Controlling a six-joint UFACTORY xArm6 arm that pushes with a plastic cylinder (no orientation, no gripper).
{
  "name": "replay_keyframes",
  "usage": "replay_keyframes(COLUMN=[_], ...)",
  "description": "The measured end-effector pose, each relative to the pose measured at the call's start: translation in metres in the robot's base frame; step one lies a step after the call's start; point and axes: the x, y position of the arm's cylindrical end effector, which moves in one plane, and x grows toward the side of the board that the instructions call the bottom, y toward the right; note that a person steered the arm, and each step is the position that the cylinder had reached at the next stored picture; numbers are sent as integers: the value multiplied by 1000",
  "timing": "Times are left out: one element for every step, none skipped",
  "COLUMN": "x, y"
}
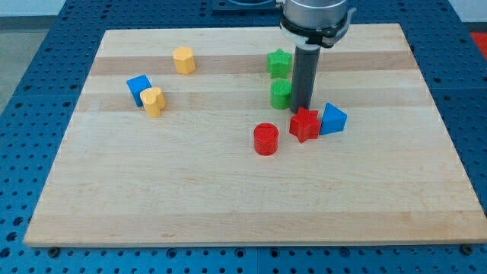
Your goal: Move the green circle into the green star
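The green circle [281, 93] stands on the wooden board, right of centre towards the view's top. The green star [279, 62] stands just above it in the view, with a small gap between them. My rod comes down from the view's top, and my tip [300, 108] rests on the board right next to the green circle's right side, at its lower right. The tip is just above the red star [304, 125].
A blue block [332, 119] touches the red star's right side. A red cylinder [265, 139] stands to its lower left. At the view's left are a yellow hexagon [183, 59], a blue cube [138, 88] and a yellow heart [153, 100] against it.
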Motion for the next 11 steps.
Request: replay_keyframes(x=[12, 12, 5, -2, -13, -25, -30, -43, -52, -59, -61], y=[-12, -28, -31, -33, -36, -43, -45, -45, -45, -45, -45])
